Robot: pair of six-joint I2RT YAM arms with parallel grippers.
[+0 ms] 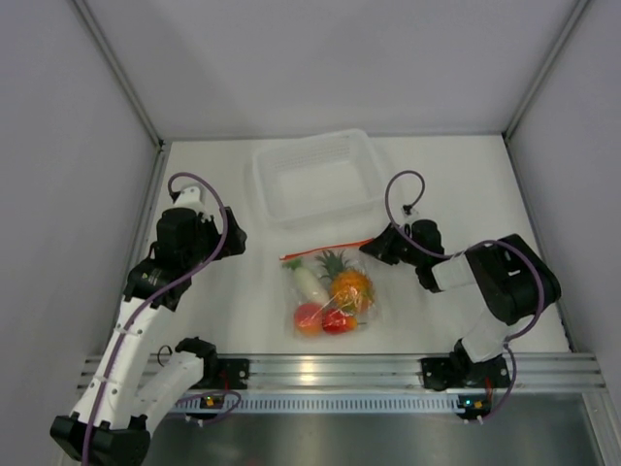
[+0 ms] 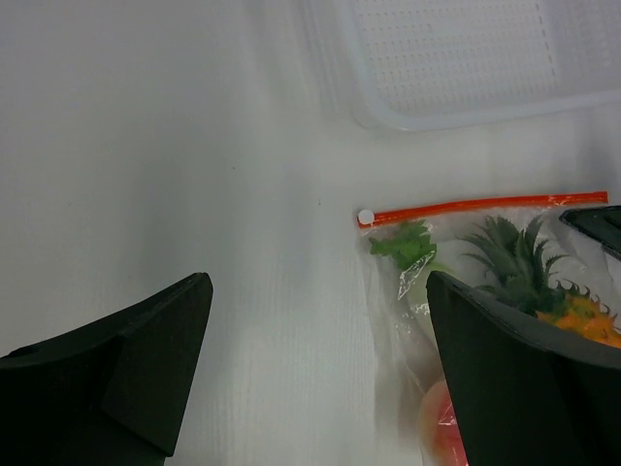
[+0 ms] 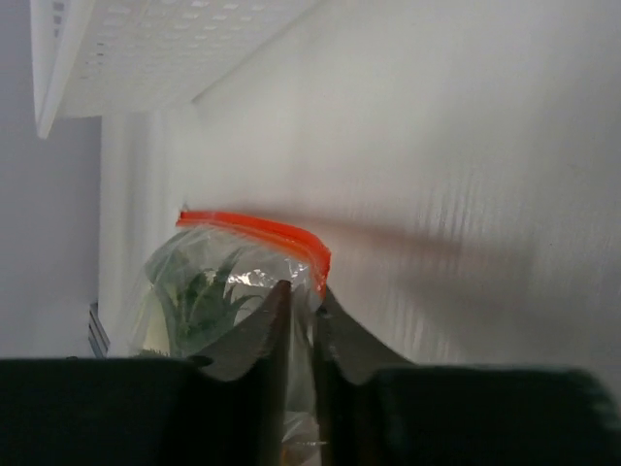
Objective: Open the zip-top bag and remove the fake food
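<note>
The opening step is in hand. The zip-top bag [image 1: 330,291] lies flat at the middle of the table [image 1: 485,175]. Its red-orange zip strip [image 1: 325,249] runs along the far edge and looks sealed, and the clear tray [image 1: 315,180] sits just beyond it at twelve o'clock. All the fake food [image 1: 335,296] is inside: the pineapple [image 1: 350,284], the white vegetable [image 1: 310,282], the peach fruit [image 1: 308,317] and the red fruit [image 1: 339,321]. The right gripper [image 3: 303,306] is at the bag's two o'clock corner, its claw pinching the plastic film just under the end of the strip. The left gripper [image 2: 317,291] hangs at about ten o'clock of the bag, its claw spread wide and holding nothing, near the strip's other end but apart from it. Next, I judge, the left claw must take the opposite lip so the two can pull the seal apart. The thin film could slip from the pinch, or the whole bag could drag.
</note>
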